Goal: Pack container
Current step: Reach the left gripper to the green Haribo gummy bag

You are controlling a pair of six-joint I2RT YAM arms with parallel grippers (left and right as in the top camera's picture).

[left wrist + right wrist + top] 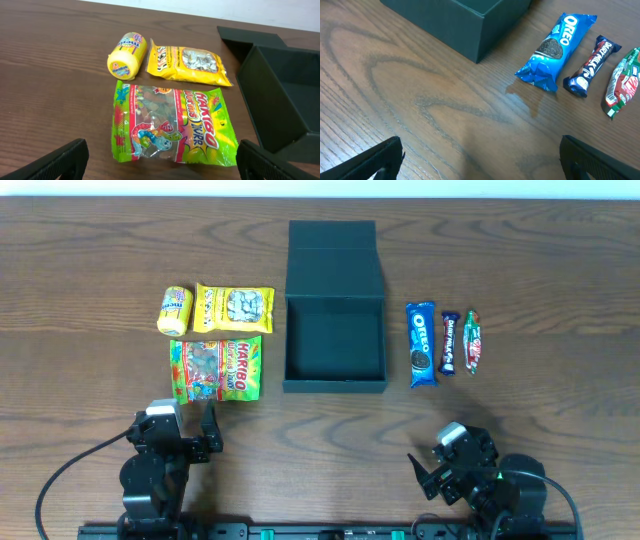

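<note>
The container (335, 384) sits mid-counter (80, 270), its lid open and lying flat on the far side. The Haribo bag (216, 370) lies to its left, the Oreo pack (422, 344) to its right. The left pincer (186, 423) and right pincer (432, 452) sit near, both spread.

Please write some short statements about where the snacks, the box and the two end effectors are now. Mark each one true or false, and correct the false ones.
1. The container is open and holds nothing. True.
2. The Oreo packet lies to the left of the container. False: it lies to the right, on the table.
3. The Haribo bag lies flat on the table, outside the container. True.
4. The left end effector is shut on the Haribo bag. False: it is open, holds nothing and does not touch the bag.
5. The right end effector is open and holds nothing. True.
</note>
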